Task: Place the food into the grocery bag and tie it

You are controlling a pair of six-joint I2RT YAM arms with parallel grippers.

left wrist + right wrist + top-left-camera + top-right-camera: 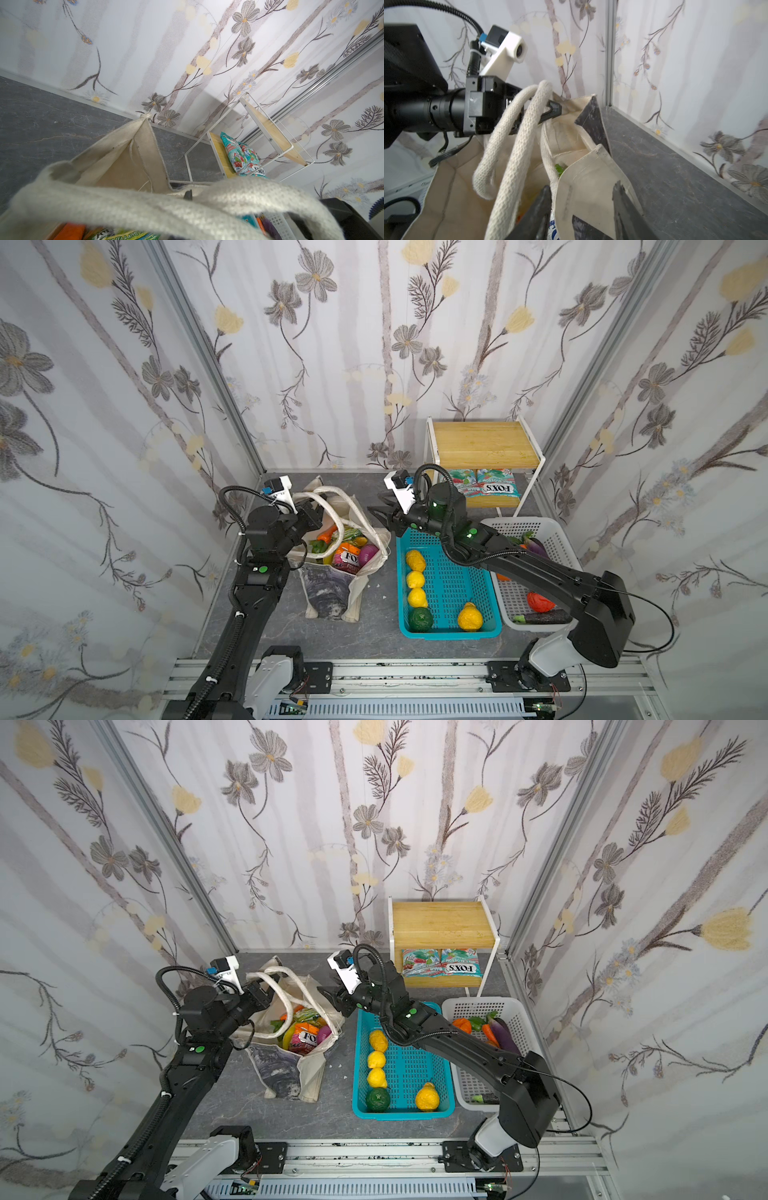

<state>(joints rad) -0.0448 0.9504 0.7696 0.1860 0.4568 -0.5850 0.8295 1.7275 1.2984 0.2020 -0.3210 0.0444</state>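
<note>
Cream canvas sits left of the centre of your scene. The grocery bag (328, 597) stands open on the grey table (266, 614), left of the middle in both top views, with its dark printed side turned toward the robot's base. Inside it you can see a pink and orange FOX'S packet (347, 558) and a purple onion (369, 553) just beside it. There are also some orange and green pieces, partly hidden by the cloth.

Your left tool (551, 111) is over the left side of the bag mouth. Its jaws are together, and both strap handles (527, 124) hang over them in loops. I cannot tell if any strap is pinched between the jaws.

Your right tool (376, 508) is just beside the right rim of the bag, with its jaws apart and not closed on anything. In the right wrist view, the side panel of the bag appears between the two fingers (542, 207).

Right of the bag, the teal basket (449, 632) holds four yellow fruits (415, 580) and one green fruit (420, 618). Just beside it, the white basket (519, 522) holds a red piece (539, 601) and a purple eggplant (535, 547). Behind the baskets, the wooden rack (482, 443) carries two teal FOX'S packets (496, 485) on its lower shelf.
</note>
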